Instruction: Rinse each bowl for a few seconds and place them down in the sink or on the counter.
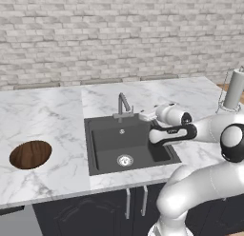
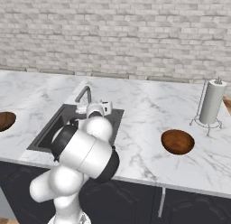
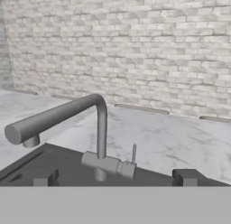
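Note:
One dark brown wooden bowl (image 1: 31, 154) (image 2: 4, 120) lies on the white marble counter (image 1: 47, 111) left of the sink (image 1: 107, 144). The other bowl (image 2: 177, 142) rests on the counter to the sink's right, near the front edge. My gripper (image 1: 147, 116) (image 2: 103, 106) hovers over the sink's back right corner, open and holding nothing, pointing at the steel faucet (image 1: 123, 105) (image 3: 101, 128). In the hand view, its two dark fingertips (image 3: 45, 179) stand wide apart on either side of the faucet base. No water is visible.
A paper towel roll (image 1: 233, 90) (image 2: 212, 102) on a wire stand sits at the counter's far right. A grey brick wall (image 1: 119, 35) backs the counter. The faucet's small lever (image 3: 133, 154) stands upright beside its base. The round steel drain (image 1: 125, 160) shows in the basin.

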You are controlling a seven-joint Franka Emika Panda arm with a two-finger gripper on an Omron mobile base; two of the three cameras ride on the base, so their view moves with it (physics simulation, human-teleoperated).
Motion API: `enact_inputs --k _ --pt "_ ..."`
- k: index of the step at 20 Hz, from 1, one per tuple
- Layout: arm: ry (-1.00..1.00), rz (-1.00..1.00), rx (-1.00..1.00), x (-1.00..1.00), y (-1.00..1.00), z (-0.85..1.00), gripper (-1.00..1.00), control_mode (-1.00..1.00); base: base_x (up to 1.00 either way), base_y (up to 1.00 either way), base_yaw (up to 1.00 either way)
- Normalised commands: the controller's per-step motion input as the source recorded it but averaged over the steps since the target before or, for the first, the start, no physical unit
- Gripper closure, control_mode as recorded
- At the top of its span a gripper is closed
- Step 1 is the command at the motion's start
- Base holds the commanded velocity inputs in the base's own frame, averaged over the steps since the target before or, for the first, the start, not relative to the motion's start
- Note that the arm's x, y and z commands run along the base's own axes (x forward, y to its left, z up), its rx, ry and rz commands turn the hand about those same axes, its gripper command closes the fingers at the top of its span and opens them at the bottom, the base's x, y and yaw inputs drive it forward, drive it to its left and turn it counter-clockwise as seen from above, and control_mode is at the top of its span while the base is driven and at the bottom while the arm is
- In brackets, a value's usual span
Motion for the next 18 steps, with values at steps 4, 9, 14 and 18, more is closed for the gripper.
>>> enact_inputs --k 4,9,14,18 --pt "0.01 0.01 0.01 0.23 0.00 -0.10 -1.00 -1.00 0.00 0.00 0.00" --pt "0.00 0.02 0.00 0.21 0.00 -0.17 -1.00 -1.00 0.00 0.00 0.00" --pt "0.00 0.02 0.01 0.20 0.00 -0.20 -1.00 -1.00 0.00 0.00 0.00" --pt "-0.02 0.02 0.01 0.19 0.00 -0.20 -1.00 -1.00 0.00 0.00 0.00"
